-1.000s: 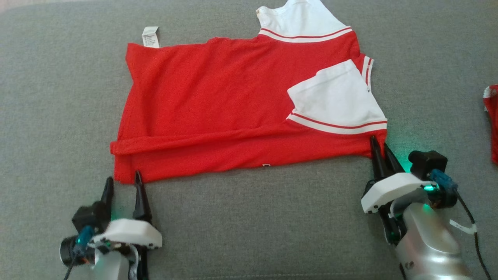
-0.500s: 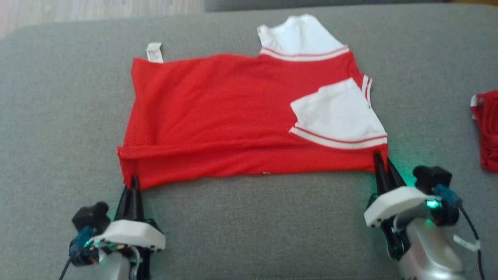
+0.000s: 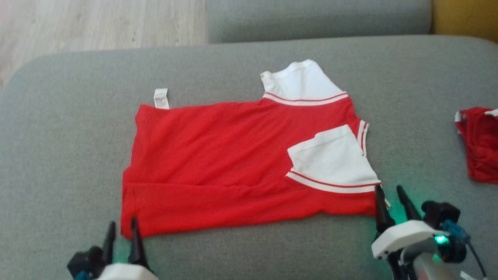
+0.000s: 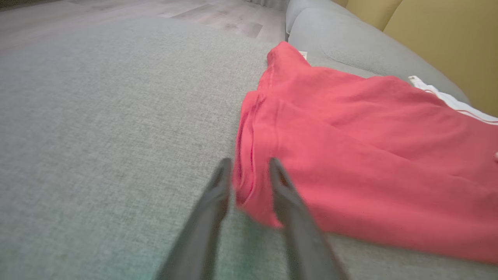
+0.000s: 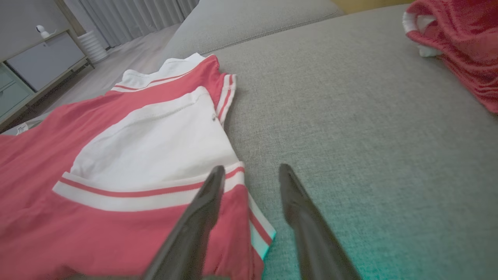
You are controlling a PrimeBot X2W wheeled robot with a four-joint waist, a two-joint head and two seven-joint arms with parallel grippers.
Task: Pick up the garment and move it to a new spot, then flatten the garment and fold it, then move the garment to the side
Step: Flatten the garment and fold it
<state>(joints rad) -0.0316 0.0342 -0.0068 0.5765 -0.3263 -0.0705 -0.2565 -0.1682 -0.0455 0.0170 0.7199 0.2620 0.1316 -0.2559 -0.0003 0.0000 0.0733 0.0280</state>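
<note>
The garment (image 3: 218,163), a red shirt with white sleeves and striped trim, lies spread flat on the grey sofa cushion (image 3: 70,136). My left gripper (image 3: 123,223) stands open at its near left corner. In the left wrist view that corner of the garment (image 4: 369,155) lies between and just beyond the parted fingers of the left gripper (image 4: 249,163). My right gripper (image 3: 388,188) is open at the near right corner. In the right wrist view the right gripper (image 5: 252,170) has one finger over the garment's (image 5: 116,155) striped hem and the other over bare cushion.
A second red garment (image 3: 480,144) lies bunched at the cushion's right edge. A white label (image 3: 161,98) sticks out at the shirt's far left corner. Behind are the sofa back (image 3: 311,17), wooden floor (image 3: 97,23) at the far left and a cabinet (image 5: 35,58).
Both grippers have opened and let go of the garment's near corners, and its near edge now lies on the cushion. The head camera has tilted up, shifting the whole picture down.
</note>
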